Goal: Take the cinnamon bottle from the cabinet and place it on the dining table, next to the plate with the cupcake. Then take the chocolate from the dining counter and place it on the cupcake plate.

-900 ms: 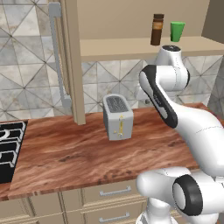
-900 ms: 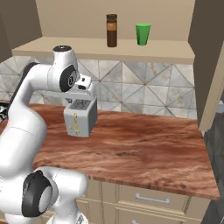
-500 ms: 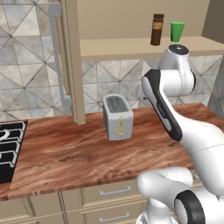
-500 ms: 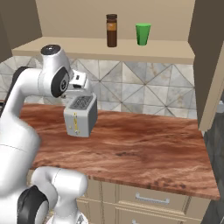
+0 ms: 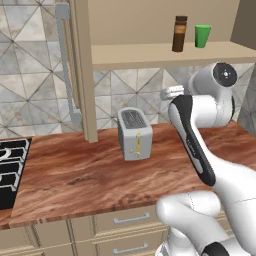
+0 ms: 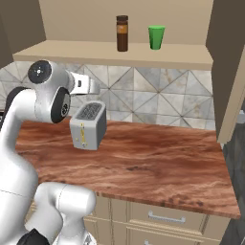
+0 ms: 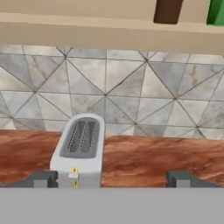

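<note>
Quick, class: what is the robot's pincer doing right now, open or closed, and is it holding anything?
Pincer: open, tips wide apart, holding nothing; it faces the toaster, below the shelf with the cinnamon bottle.

brightness: you get even, fairly bright rendered light in all three views, with nothing blown out.
light source: you can't place a lamp; the light reads as soft and from above.
shadows: under the cabinet shelf the tiled wall sits a shade darker; the toaster throws only a faint shadow on the wooden counter.
glare: you have soft sheen on the white arm, no hard highlights.
sharpness: both base views look crisp; the hand view is softer and blocky, so the toaster's slots smear.
edges: lines stay straight to the borders; no visible bending.
cropping: in the hand view the cinnamon bottle and green cup are cut at the top.
</note>
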{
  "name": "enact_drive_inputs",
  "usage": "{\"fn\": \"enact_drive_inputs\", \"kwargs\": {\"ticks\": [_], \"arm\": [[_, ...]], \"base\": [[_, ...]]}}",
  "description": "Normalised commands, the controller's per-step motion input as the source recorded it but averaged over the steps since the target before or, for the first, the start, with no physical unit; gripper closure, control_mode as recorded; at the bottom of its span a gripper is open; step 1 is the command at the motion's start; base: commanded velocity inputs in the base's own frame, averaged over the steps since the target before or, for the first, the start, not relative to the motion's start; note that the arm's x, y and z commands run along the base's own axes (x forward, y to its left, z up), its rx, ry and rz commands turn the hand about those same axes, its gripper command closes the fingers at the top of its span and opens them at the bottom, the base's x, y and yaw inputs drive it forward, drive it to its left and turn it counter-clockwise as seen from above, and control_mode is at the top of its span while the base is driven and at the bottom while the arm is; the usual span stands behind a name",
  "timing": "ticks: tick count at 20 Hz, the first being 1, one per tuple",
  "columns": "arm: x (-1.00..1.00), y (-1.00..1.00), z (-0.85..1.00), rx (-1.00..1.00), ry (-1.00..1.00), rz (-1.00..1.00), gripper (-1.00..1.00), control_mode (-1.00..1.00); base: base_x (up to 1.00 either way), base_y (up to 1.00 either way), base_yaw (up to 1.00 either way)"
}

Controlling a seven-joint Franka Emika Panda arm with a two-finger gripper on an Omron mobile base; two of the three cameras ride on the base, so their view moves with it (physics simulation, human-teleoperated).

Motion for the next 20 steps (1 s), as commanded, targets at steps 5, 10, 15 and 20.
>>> {"fn": "enact_drive_inputs", "kwargs": {"ticks": [5, 10, 15, 20], "arm": [[0.17, -0.14, 0.71, 0.06, -0.11, -0.08, -1.0, -1.0], [0.14, -0.2, 0.73, 0.11, 0.0, -0.1, -1.0, -1.0], [0.11, -0.24, 0.63, 0.12, 0.0, -0.01, -1.0, -1.0], [0.24, -0.33, 0.34, 0.01, 0.02, 0.0, -1.0, -1.0]], "base": [[0.0, 0.0, 0.0], [0.0, 0.0, 0.0], [0.0, 0.0, 0.0], [0.0, 0.0, 0.0]]}}
